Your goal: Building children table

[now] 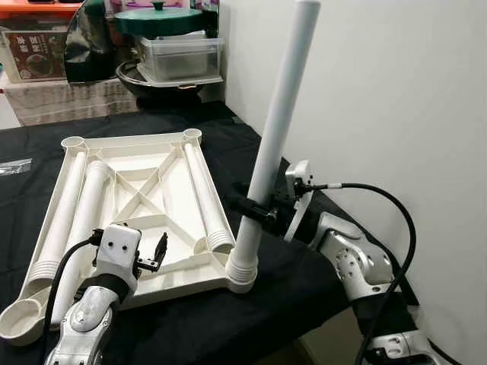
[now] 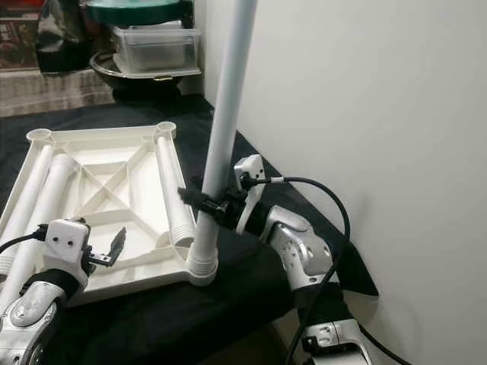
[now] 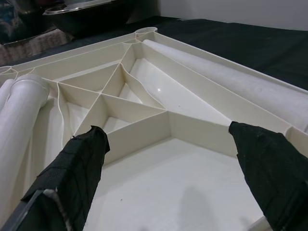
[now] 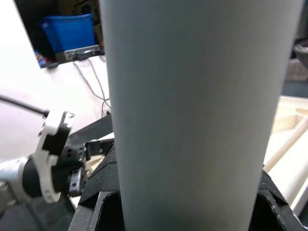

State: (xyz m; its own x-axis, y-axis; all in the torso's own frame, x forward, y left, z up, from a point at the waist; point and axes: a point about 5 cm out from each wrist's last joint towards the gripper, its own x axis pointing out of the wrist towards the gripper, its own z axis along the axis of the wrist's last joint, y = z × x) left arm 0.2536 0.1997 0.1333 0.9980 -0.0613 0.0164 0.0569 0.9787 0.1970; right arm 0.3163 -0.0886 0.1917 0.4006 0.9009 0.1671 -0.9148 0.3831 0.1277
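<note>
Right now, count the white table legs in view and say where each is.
4. One upright leg in the near-right corner socket, held by the right gripper; two lying along the tabletop's left side; one along its right.

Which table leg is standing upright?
The leg clamped in the right gripper, seated in the tabletop's near right corner; the others lie flat.

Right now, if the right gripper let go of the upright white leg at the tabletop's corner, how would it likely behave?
The leg is tall and leans slightly, so unless it is seated firmly it would probably tip. It looks like a stiff, hollow plastic tube, likely light. Its smooth round surface may slip in the right gripper, and it would roll on the black cloth once down.
</note>
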